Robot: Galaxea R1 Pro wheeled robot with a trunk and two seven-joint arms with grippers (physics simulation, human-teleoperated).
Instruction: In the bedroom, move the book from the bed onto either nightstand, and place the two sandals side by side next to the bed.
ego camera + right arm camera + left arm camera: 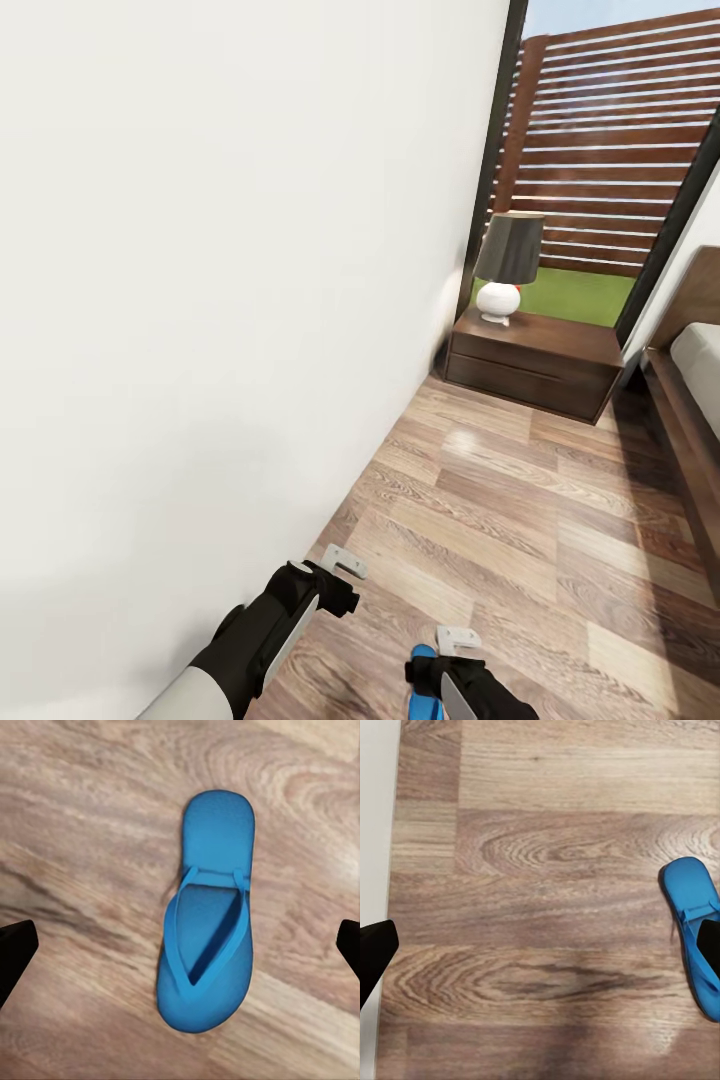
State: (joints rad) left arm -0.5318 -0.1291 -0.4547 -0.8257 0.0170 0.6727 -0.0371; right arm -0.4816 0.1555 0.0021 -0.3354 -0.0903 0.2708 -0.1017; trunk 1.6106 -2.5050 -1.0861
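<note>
1 blue sandal point(208, 922) lies flat on the wood-plank floor point(520, 520), strap side up, directly below the right gripper point(458, 640). In the right wrist view, the sandal sits between the 2 dark fingertips point(15, 949) at the edges of the picture, which stand wide apart and touch nothing, so that gripper is spread open and empty above it. From the head view just a sliver of the blue sandal peeks out beside the right arm at the bottom edge.

The left gripper point(343, 562) hangs beside it over bare planks, close to the white wall point(200, 300); its fingertips also sit far apart with nothing between them. Its wrist camera catches the same sandal off to one side.

Farther along the wall, in the corner, stands the dark wood nightstand point(535, 365), and on it a lamp point(507, 265) with a round white base and a dark shade. Behind it rises the tall dark-framed window point(600, 150), with a slatted wooden fence and grass outside. At the right edge runs the bed point(690, 400), with its dark frame and pale mattress, well apart from the sandal.
</note>
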